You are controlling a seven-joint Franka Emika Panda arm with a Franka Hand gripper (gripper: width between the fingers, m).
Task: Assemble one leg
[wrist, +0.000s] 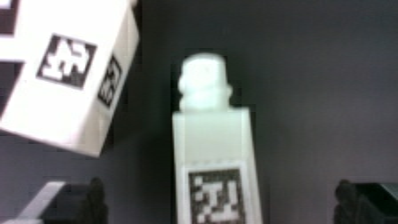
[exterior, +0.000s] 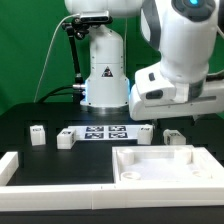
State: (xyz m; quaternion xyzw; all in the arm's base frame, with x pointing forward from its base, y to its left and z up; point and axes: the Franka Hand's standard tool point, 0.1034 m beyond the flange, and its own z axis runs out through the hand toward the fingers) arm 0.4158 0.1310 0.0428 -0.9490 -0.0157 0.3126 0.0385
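Nearest lies the large white panel [exterior: 160,165]. Just beyond it, on the black table [exterior: 20,140] toward the exterior view's right, the leg [wrist: 217,150] rests under the arm. The gripper [wrist: 217,198] hangs above it, fingers [wrist: 75,200] spread and holding nothing. The leg lies flat between them, its long axis crosswise to their closing line. It is a white post with a round peg at one end and a tag on its face. A second post [wrist: 71,70] lies tilted beside it.
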